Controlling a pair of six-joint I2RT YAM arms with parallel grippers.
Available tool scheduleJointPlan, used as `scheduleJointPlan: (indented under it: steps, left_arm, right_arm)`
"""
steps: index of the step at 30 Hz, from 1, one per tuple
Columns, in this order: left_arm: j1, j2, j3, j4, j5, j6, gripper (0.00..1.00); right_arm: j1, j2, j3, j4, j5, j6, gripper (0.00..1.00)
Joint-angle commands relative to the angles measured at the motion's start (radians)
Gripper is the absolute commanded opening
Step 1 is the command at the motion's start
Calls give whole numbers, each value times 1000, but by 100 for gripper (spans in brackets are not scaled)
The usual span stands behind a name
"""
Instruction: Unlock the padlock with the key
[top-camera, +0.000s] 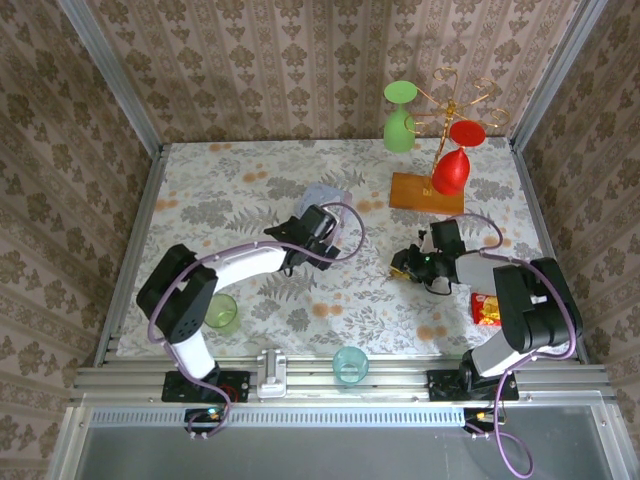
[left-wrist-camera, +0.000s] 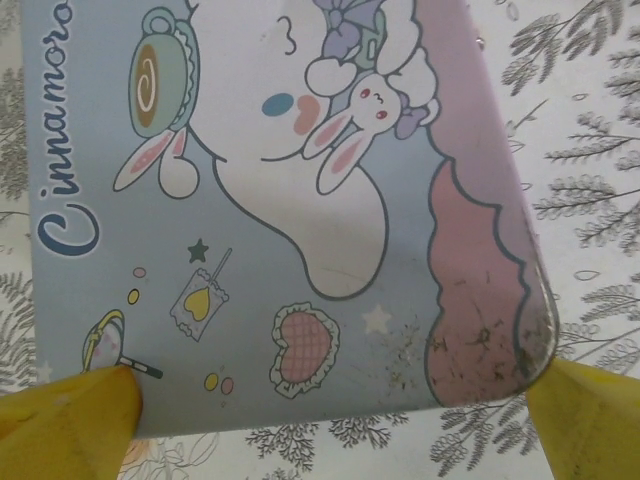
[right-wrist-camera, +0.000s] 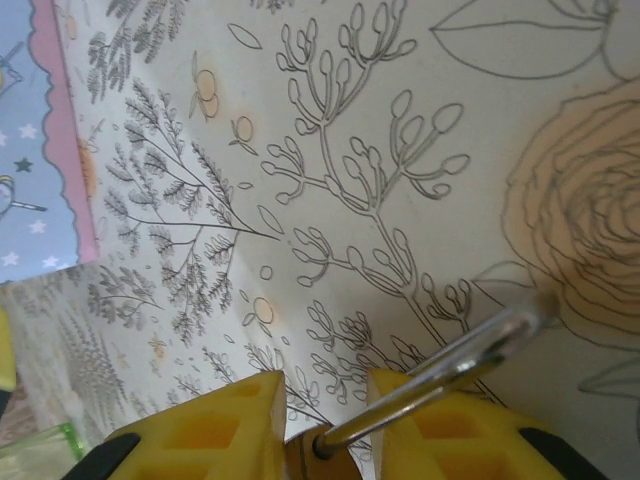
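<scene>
Brown damask-papered walls (top-camera: 300, 60) enclose a table (top-camera: 400, 385) under pale floral cloth (top-camera: 230, 190), framed by aluminium posts (top-camera: 110, 70).

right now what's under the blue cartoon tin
The flowered cloth shows past the edges of the tin, so the tin seems to lie on it. Anything directly beneath is covered by the tin and can't be seen.

The tin box (left-wrist-camera: 300, 200) is pale blue and pink, the cloth (right-wrist-camera: 400, 130) grey-leafed, the padlock (right-wrist-camera: 450, 362) seemingly brass.
</scene>
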Motion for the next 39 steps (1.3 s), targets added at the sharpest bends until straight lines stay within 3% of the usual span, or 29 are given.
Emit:
scheduleJointPlan:
  steps: [1,8,10,11,21,24,29,33,39]
  left_arm:
    - [17,68,-9,-104,-59,-48,100]
    - [163,62,-54,-58,13,-103,98]
    - [211,61,-52,-66,36,-106,97]
    - [233,59,-52,-66,43,-107,97]
    - [323,4,-86,-33,103,-123,96]
    - [399,-9,-135,32,248,-200,94]
    - [305,-93,-177,46,106,-183,95]
    - [303,-99,-156,10,45,-156,95]
    - [318,-207,-157,8,96,-130,97]
  right_arm:
    - [26,-29,53,-209,132,-101,29]
    - [101,-2,168,-415,330,-210,33]
    - [126,28,218,-479,373,-235,42]
    - [140,47,245,-507,396,-244,42]
    - [207,154,342,-448,454,-234,42]
    - [248,194,393,-455,507,-256,43]
    - [298,220,455,-489,598,-282,43]
    - [300,194,445,-472,622,-287,43]
    - [297,134,448,-464,639,-308,46]
